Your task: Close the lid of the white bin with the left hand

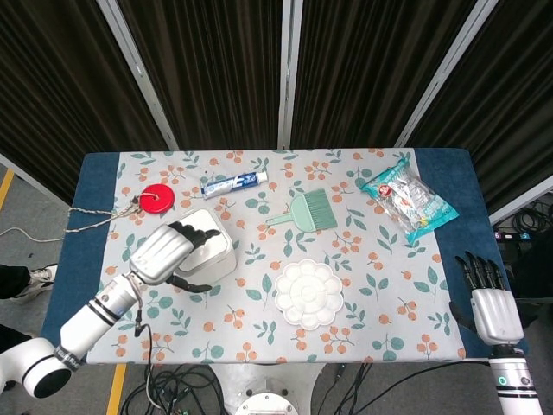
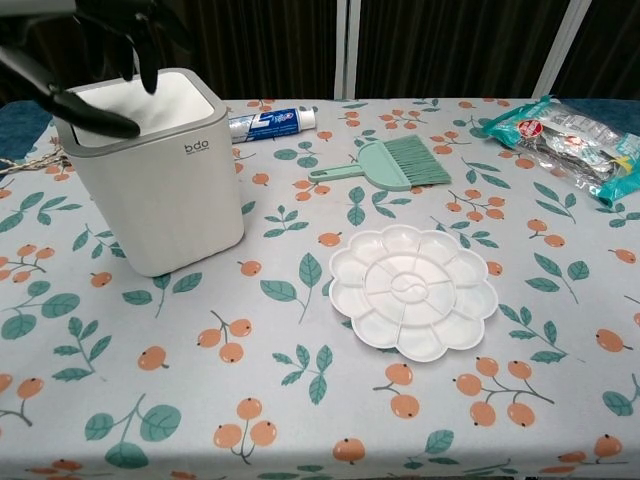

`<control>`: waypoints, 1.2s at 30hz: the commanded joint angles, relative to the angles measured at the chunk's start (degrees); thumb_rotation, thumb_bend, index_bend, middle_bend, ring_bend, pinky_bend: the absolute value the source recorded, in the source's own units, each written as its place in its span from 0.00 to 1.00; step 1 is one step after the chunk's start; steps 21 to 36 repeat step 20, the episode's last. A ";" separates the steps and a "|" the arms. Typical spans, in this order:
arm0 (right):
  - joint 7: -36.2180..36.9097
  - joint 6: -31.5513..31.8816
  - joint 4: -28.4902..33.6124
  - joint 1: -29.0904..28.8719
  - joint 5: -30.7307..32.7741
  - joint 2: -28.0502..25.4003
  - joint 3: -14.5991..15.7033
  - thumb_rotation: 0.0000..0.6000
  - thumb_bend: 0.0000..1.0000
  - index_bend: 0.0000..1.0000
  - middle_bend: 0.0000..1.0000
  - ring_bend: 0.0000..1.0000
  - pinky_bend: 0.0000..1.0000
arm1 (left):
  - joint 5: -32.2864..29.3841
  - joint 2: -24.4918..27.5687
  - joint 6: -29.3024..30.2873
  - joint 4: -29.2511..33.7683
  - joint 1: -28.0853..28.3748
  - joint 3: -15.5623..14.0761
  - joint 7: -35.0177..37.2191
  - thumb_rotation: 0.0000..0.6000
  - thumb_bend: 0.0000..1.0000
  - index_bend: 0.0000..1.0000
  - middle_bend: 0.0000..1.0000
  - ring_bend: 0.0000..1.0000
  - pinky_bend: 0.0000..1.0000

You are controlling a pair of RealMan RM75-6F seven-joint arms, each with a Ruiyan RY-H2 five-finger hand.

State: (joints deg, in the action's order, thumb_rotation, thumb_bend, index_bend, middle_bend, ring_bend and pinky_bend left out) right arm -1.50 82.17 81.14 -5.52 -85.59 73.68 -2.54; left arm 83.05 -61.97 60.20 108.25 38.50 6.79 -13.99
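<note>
Bin (image 2: 160, 180): worktop, left side, lid (image 2: 140, 100) seemingly flat. Left hand (image 1: 166, 252): above lid, fingers (image 2: 148, 65) spread, holding nothing. Advice: press straight down, evenly, confirming closure.

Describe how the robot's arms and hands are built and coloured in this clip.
Both hands have silver-grey metallic backs with black fingers. The left hand sits on a white, segmented left arm with a black band at the wrist and a thin dark cable looping beside it. The right hand joins a white right forearm through a dark ring. No sleeves are worn.
</note>
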 commanded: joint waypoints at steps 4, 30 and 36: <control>0.34 0.08 -0.12 0.04 -0.21 -0.08 0.11 1.00 0.25 0.00 0.00 0.00 0.00 | 1.80 4.74 14.44 2.72 -8.62 0.69 -0.07 0.42 0.02 0.19 0.36 0.35 0.42; -0.72 3.83 -0.79 1.18 -2.73 1.28 0.60 1.00 0.20 0.00 0.00 0.00 0.00 | 0.87 -8.05 30.18 -23.22 -29.85 -9.56 5.31 0.48 0.00 0.12 0.11 0.07 0.24; -0.72 3.83 -0.79 1.18 -2.73 1.28 0.60 1.00 0.20 0.00 0.00 0.00 0.00 | 0.87 -8.05 30.18 -23.22 -29.85 -9.56 5.31 0.48 0.00 0.12 0.11 0.07 0.24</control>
